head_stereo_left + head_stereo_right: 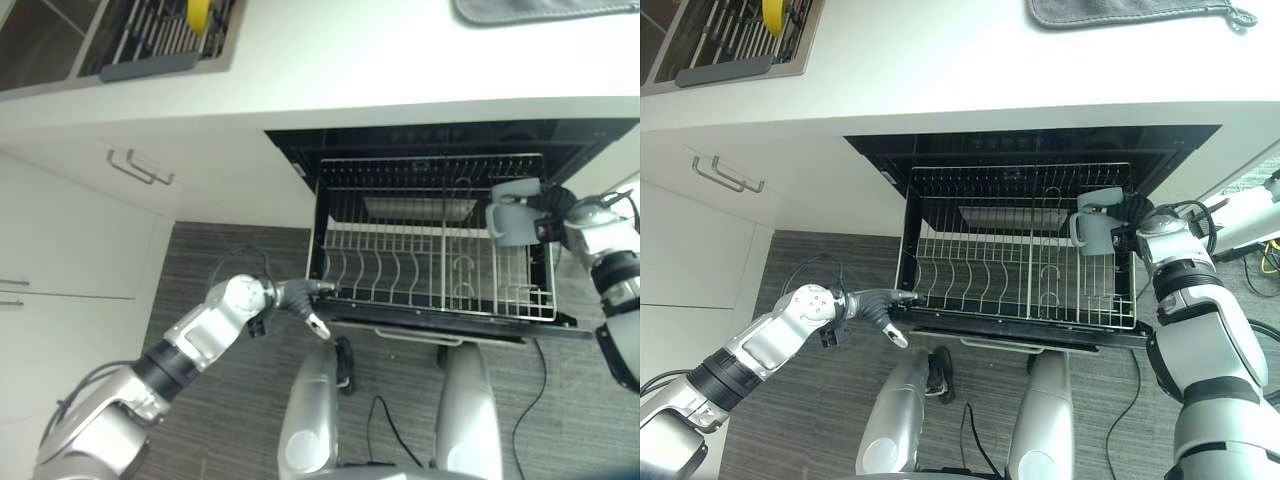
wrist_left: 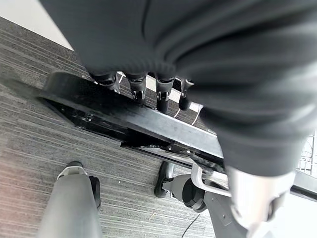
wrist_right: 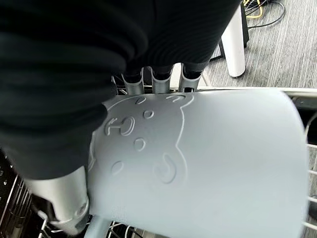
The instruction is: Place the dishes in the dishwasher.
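One mug (image 1: 512, 222) in right hand (image 1: 556, 214).

A home kitchen: a white countertop (image 1: 400, 60) above an open built-in dishwasher's wire rack (image 1: 430, 260), beside white handled cabinets (image 1: 120, 190).

We see even, bright indoor light; the white countertop (image 1: 420, 60) is nearly washed out. The dishwasher (image 1: 440, 135) cavity sits in deep shadow. In the wrist views the dark hand covers and the pale mug (image 3: 208, 163) are close and soft, out of focus.
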### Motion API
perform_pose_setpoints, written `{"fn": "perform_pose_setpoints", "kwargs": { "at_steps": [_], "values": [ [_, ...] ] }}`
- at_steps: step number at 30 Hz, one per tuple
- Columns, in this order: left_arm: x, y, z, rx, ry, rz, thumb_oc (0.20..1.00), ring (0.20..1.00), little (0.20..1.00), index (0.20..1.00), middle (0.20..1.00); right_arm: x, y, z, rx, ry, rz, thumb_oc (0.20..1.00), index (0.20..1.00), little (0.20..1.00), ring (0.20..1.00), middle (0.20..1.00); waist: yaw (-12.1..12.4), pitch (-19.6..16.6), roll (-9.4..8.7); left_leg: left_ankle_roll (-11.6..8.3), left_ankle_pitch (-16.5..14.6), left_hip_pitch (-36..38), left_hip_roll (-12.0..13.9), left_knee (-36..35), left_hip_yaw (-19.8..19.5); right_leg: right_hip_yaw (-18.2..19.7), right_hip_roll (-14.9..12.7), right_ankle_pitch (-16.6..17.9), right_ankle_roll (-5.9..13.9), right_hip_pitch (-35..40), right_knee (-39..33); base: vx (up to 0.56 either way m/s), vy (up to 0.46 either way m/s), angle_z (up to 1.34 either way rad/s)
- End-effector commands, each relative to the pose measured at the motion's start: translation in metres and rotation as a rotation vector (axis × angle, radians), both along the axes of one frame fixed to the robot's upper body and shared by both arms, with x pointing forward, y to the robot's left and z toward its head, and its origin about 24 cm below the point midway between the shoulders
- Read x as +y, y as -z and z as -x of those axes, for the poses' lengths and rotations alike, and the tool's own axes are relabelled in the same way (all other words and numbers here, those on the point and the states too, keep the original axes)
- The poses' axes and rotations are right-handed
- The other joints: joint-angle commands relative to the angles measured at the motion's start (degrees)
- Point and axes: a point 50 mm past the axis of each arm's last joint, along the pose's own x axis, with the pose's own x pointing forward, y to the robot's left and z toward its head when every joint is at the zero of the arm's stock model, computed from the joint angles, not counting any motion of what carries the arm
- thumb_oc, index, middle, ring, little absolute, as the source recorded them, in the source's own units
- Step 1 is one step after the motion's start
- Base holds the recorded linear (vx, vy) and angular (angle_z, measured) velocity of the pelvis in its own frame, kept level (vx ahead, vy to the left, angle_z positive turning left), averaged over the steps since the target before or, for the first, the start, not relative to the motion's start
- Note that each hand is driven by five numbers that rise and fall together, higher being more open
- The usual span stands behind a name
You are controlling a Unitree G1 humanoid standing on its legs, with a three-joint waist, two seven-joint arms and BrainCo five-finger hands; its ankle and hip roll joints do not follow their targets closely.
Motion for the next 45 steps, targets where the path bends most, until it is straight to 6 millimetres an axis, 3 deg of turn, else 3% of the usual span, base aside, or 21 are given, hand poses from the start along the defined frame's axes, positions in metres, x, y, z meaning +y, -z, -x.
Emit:
{"fn": "perform_pose_setpoints", "kwargs": {
  "at_steps": [1,21,24,28,33,38,45],
  "values": [
    [0.007,0.079,0.085,0.475,0.066,-0.016,1.000,1.000,1.000,1.000,1.000,-0.013,0.002,0.004,0.026,0.081,0.021,1.000,1.000,1.000,1.000,1.000,2.5,1.6,-1.64,3.80,4.4,-3.2,-1.5,-1.9,-1.8,-1.7,-0.9,-4.1,-1.48,1.3,4.0,0.00,0.000,0.00],
    [0.012,0.076,0.083,0.439,0.049,-0.001,1.000,1.000,1.000,1.000,1.000,-0.012,-0.009,0.001,-0.071,0.138,0.043,1.000,1.000,1.000,1.000,1.000,2.3,1.5,-1.79,4.59,4.3,-3.6,-1.4,-1.7,-1.3,-1.6,-0.4,-3.9,-2.09,0.7,4.1,0.00,0.001,0.00],
    [0.013,0.077,0.083,0.437,0.045,0.002,1.000,1.000,1.000,1.000,1.000,-0.007,-0.019,-0.002,-0.130,0.141,0.078,1.000,1.000,1.000,1.000,1.000,2.1,1.5,-1.96,4.69,4.2,-3.5,-1.4,-1.8,-1.2,-1.6,-0.2,-3.9,-2.12,0.9,4.0,0.00,0.000,0.00],
    [0.013,0.077,0.087,0.431,0.024,0.018,1.000,1.000,1.000,1.000,1.000,0.018,-0.042,-0.010,-0.230,0.050,0.085,1.000,1.000,1.000,1.000,1.000,1.4,1.7,-2.41,4.71,4.2,-3.2,-1.2,-2.2,-0.9,-1.3,0.2,-3.9,-2.26,1.0,3.7,0.00,0.017,-0.02],
    [0.014,0.077,0.091,0.431,0.011,0.025,1.000,1.000,1.000,1.000,1.000,0.029,-0.054,-0.010,-0.294,-0.006,0.110,1.000,1.000,1.000,1.000,1.000,0.8,1.8,-2.53,4.89,4.2,-2.7,-1.2,-2.6,-0.7,-1.0,0.5,-4.1,-2.35,1.2,3.6,0.00,0.014,-0.03],
    [0.011,0.077,0.092,0.425,0.005,0.042,1.000,1.000,1.000,1.000,1.000,0.032,-0.062,-0.007,-0.328,-0.035,0.137,1.000,1.000,1.000,1.000,1.000,0.2,2.0,-2.57,5.05,3.9,-2.6,-0.9,-2.4,-0.2,-0.8,0.5,-4.3,-2.62,1.2,3.6,0.00,0.017,-0.02],
    [0.011,0.075,0.091,0.385,-0.036,0.063,1.000,1.000,1.000,1.000,1.000,0.033,-0.058,0.001,-0.355,-0.037,0.013,1.000,1.000,1.000,1.000,1.000,-0.7,2.1,-3.04,5.19,3.7,-2.1,-0.6,-2.5,0.2,-0.5,0.9,-4.6,-2.88,1.8,3.3,0.00,0.004,0.00]
  ]
}}
